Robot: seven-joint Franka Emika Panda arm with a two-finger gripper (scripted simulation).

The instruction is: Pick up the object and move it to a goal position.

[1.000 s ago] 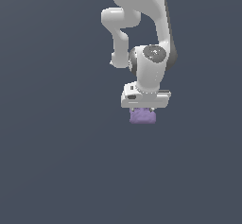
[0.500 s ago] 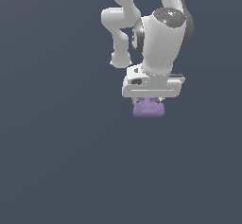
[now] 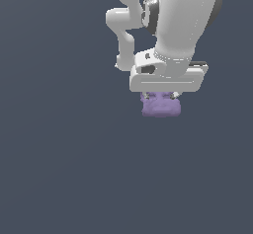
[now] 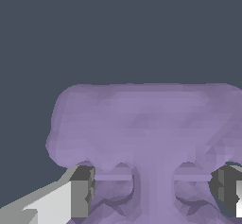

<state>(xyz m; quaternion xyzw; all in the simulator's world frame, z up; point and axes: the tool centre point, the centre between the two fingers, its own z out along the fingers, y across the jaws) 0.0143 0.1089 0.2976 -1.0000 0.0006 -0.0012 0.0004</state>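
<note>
The object (image 3: 161,107) is a lumpy lavender-purple block hanging just under the white gripper (image 3: 159,98), right of centre in the exterior view. Only its lower part shows below the wide white hand. In the wrist view the object (image 4: 146,119) fills the picture between the two grey fingertips (image 4: 83,190), one pressed against each side. The gripper (image 4: 153,192) is shut on the object. No goal marker shows in either view.
The white arm (image 3: 178,25) reaches down from the top edge of the exterior view. A plain dark grey-blue surface (image 3: 59,169) lies all around, with no other objects on it.
The gripper has risen and drifted slightly toward the exterior view's right, carrying the object with it. The arm now looks much larger in the picture.
</note>
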